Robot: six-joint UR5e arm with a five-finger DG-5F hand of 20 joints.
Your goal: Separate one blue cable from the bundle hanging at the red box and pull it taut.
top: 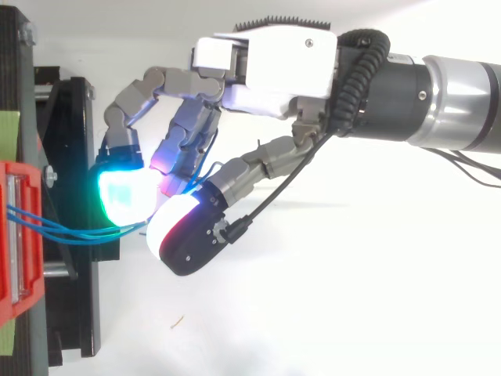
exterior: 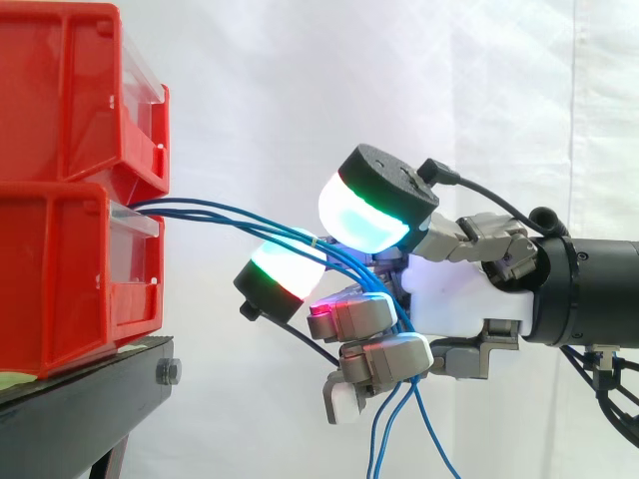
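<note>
1. While the hand [exterior: 459, 299] hangs out past the front edge of the black stand [exterior: 80, 394], its fingers are curled round the blue cables [exterior: 230, 213]. So it's clamped on several strands, not a single one.
2. Those cables come out where the two stacked red bins [exterior: 60, 269] meet, at the stand's front edge. They run nearly level to the hand, slip between two fat glowing pads [exterior: 364, 220], and dangle loose below the hand.
3. Writing-wise, there's a green strip [top: 9, 133] on the stand by the bins, too small to tell if anything's printed on it.
4. Bins are glossy moulded plastic with ribbed sides and clear plastic fronts [exterior: 140, 228].
5. Stand looks like matte black metal, with a hex bolt [exterior: 168, 372] at its corner.
6. Pads are rounded milky domes glowing cyan-green on black backs. The palm is a smooth white shell, and the fingers are blocky grey links.
7. White curtain [exterior: 300, 80] behind it all, soft folds.
</note>
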